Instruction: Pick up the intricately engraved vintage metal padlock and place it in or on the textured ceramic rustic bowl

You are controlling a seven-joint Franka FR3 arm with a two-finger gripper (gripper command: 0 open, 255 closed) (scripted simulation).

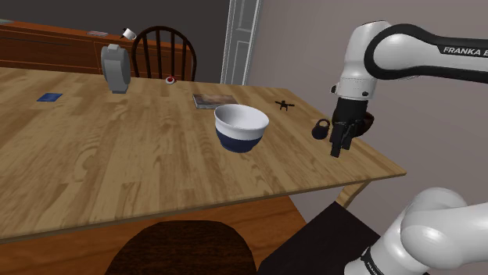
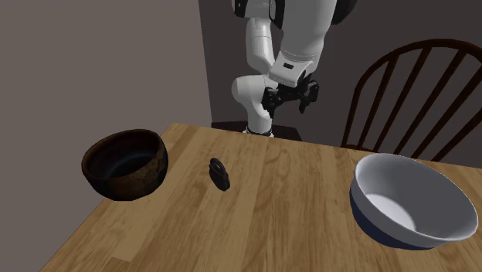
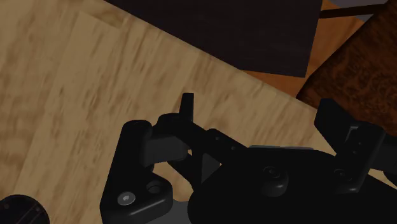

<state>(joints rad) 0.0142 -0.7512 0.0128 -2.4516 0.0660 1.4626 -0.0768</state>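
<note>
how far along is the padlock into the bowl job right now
Nothing is finished: the dark padlock lies on the wooden table, apart from the dark brown textured bowl. In hand: the gripper hangs open beside the padlock, clasping nothing. Left: grasp the padlock, lift it, carry it over and set it in that bowl.

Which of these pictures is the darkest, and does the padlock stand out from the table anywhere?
Wrist view: darkest, the black two-finger tool nearly blends into dim wood. Shoulder view: evenly lit, the small black padlock clear against the light wooden table. Second exterior view: bright too, padlock also distinct.
</note>
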